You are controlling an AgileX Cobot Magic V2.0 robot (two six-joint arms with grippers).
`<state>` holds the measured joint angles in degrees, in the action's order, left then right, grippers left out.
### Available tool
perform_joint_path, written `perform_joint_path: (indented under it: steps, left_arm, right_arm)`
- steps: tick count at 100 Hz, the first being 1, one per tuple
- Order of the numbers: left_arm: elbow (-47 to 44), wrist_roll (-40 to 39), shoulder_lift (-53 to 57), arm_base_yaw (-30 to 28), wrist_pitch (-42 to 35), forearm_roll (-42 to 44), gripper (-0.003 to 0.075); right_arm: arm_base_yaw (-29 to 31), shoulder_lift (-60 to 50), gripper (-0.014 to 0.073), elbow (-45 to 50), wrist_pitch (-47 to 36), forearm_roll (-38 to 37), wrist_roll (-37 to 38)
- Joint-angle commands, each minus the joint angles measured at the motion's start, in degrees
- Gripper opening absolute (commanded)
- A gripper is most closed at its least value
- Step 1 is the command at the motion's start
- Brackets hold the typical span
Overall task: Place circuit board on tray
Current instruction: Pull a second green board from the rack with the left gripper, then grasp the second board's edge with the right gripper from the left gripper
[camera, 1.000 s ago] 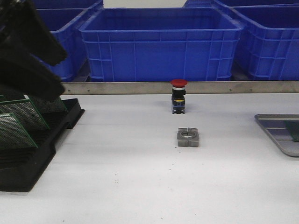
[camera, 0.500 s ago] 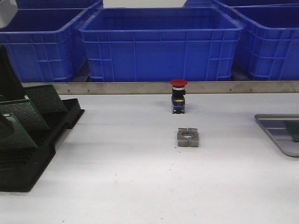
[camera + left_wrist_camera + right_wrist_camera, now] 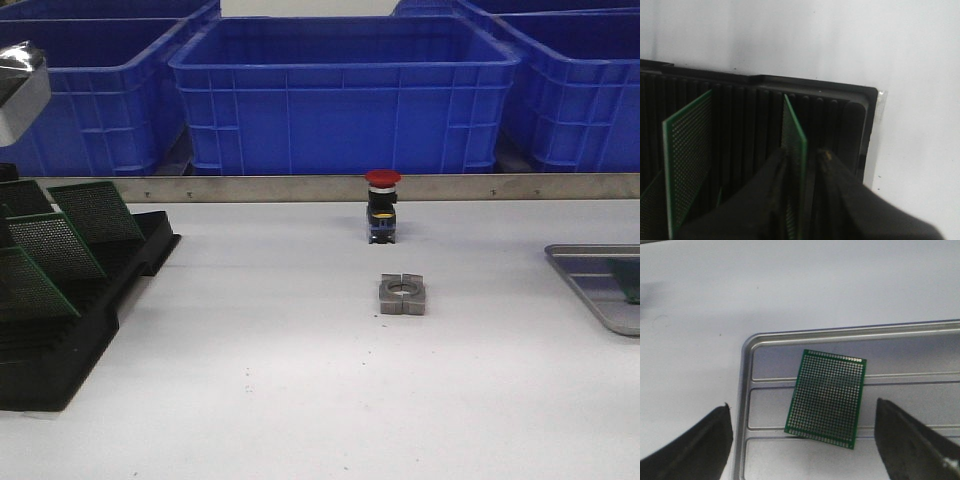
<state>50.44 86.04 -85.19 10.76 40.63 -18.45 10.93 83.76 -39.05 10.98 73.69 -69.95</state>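
Several green circuit boards (image 3: 95,210) stand upright in the black slotted rack (image 3: 60,350) at the left. My left gripper (image 3: 802,157) is closing on the top edge of one board (image 3: 794,127) near the rack's end, a dark finger close on each side. That board still sits in its slot. The silver tray (image 3: 590,285) lies at the right edge of the table. In the right wrist view another green board (image 3: 826,397) lies flat in the tray (image 3: 747,390). My right gripper (image 3: 802,405) hangs open above it, holding nothing.
A red push button (image 3: 382,205) and a grey metal block with a hole (image 3: 402,294) stand mid-table. Blue bins (image 3: 345,90) line the back behind a metal rail. A silver part of the left arm (image 3: 20,90) shows at the upper left.
The left arm has slid leftwards out of the front view, uncovering the boards in the rack. The tray, button and block have not moved.
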Motion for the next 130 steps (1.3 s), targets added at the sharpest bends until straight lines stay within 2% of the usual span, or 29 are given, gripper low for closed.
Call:
perform_joint_path:
  steps: [1, 15, 36, 48, 60, 70, 79, 94, 116, 130]
  left_arm:
    - [1.7, -0.6, 1.6, -0.3, -1.0, -0.7, -0.0015]
    - [2.7, -0.6, 1.9, -0.2, 0.6, -0.7, -0.0017]
    - [10.3, -0.6, 3.4, -0.2, 12.5, -8.6, -0.0017]
    - [14.2, -0.6, 3.5, -0.2, 18.9, -16.8, -0.0017]
    - [15.2, -0.6, 3.5, -0.2, 22.5, -32.2, -0.0017]
    - [15.2, -0.6, 3.1, 0.9, 24.9, -42.3, -0.0017]
    - [15.2, -0.6, 3.0, 2.9, 25.6, -46.4, -0.0017]
    - [15.2, -0.6, 3.0, 8.0, 25.6, -47.2, -0.0017]
    - [15.2, -0.6, 3.0, 15.2, 23.3, -47.2, -0.0017]
    - [15.2, -0.6, 3.0, 17.2, 21.8, -47.2, -0.0017]
  right_arm:
    - [0.4, -2.1, 0.0601, -1.7, 0.7, 0.8, -0.3]
    - [0.4, -2.3, 0.0601, -1.8, 1.1, 0.8, -0.3]
    - [0.4, -5.7, 0.0601, -1.8, 10.8, 0.7, -1.5]
    - [0.4, -7.9, 0.0601, -1.8, 22.0, 0.7, -3.5]
    - [0.4, -8.9, 0.0601, -1.8, 35.1, 0.7, -4.6]
    - [0.0, -8.9, 0.0601, -1.8, 46.6, 0.7, -11.9]
    - [-2.0, -8.9, 0.0601, -1.8, 52.8, 0.8, -20.8]
    - [-9.0, -8.9, 0.0601, -1.8, 52.7, 0.8, -27.9]
    - [-20.2, -8.9, 0.0601, -1.8, 46.1, 1.0, -28.5]
    - [-24.2, -8.9, 0.0601, -1.8, 45.9, 2.5, -29.0]
